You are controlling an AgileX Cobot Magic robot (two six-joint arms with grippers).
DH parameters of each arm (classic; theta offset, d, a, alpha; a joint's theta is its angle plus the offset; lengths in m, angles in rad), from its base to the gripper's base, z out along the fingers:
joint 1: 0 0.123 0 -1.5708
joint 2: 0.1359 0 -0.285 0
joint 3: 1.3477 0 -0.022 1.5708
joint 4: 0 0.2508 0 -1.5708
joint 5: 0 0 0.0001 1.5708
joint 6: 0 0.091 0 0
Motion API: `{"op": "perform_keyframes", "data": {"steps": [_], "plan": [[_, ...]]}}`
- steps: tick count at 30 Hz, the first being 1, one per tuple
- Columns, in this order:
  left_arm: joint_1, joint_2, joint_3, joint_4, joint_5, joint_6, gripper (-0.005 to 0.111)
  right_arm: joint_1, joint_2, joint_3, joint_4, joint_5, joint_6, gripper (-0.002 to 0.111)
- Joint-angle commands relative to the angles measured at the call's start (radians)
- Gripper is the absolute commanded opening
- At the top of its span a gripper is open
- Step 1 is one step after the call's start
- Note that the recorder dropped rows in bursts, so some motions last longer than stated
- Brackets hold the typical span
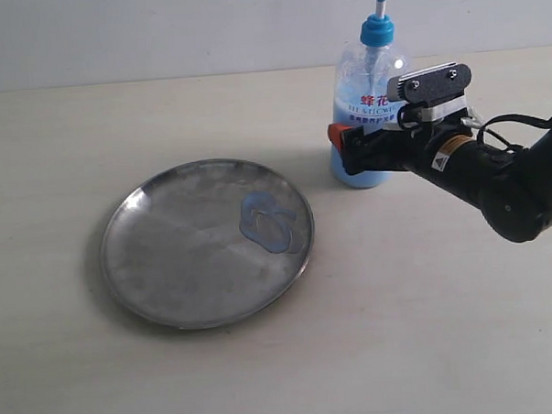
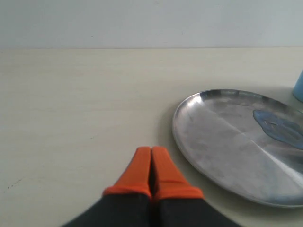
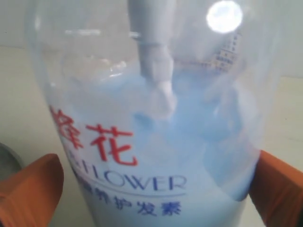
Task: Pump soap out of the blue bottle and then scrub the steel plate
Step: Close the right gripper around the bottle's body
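Two grippers, two very different jobs right now. The right gripper [image 3: 154, 194] is spread about as wide as it looks able to go, with one orange pad on each side of the bottle [image 1: 370, 102], low on the body around the label. From the wrist cam the pads sit right at the plastic, but I honestly can't tell if they're touching it or just beside it. It doesn't read as a squeeze to me, so I'd call it open and holding nothing. My guess for why it's down there: bracing the bottle low keeps it from tipping when the pump head gets pushed.

The bottle stands upright on the table [image 1: 428, 329], near the right rim of the plate [image 1: 204, 242] in the exterior view, with the spout pointing toward the plate. Makes sense, since that way the soap lands in the plate. There's a pale blue blob of soap [image 1: 269, 223] on the part of the plate nearest the bottle, so pumping looks done to me and scrubbing doesn't.

The left gripper [image 2: 151, 158] is pinched fully closed with nothing in it, well back from the plate and out of the exterior view, on the side away from the bottle. No sponge or brush is visible anywhere, so I guess those closed tips are the scrubber.
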Motion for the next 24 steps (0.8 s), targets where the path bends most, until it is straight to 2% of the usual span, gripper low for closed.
{"op": "perform_keyframes", "data": {"steps": [1, 4, 7, 13, 17, 18, 24], "plan": [[-0.006, -0.005, 0.002, 0.0, -0.013, -0.002, 0.0, -0.004, 0.019, -0.009, -0.009, -0.083, -0.024, 0.102], [-0.006, -0.005, 0.002, 0.0, -0.013, -0.002, 0.0, -0.004, 0.024, -0.009, -0.009, -0.104, -0.05, 0.099], [-0.006, -0.005, 0.002, 0.0, -0.013, -0.002, 0.0, -0.004, 0.026, -0.009, -0.007, -0.117, -0.059, 0.086], [-0.006, -0.005, 0.002, 0.0, -0.013, -0.002, 0.0, -0.004, 0.026, -0.011, 0.09, -0.09, -0.076, 0.043], [-0.006, -0.005, 0.002, 0.0, -0.013, -0.002, 0.0, -0.004, 0.026, -0.011, 0.053, -0.079, -0.103, 0.005], [-0.006, -0.005, 0.002, 0.0, -0.013, -0.002, 0.0, -0.004, 0.026, -0.011, 0.044, -0.079, -0.106, -0.001], [-0.006, -0.005, 0.002, 0.0, -0.013, -0.002, 0.0, -0.002, -0.031, -0.009, 0.035, 0.001, -0.149, 0.0]]}}
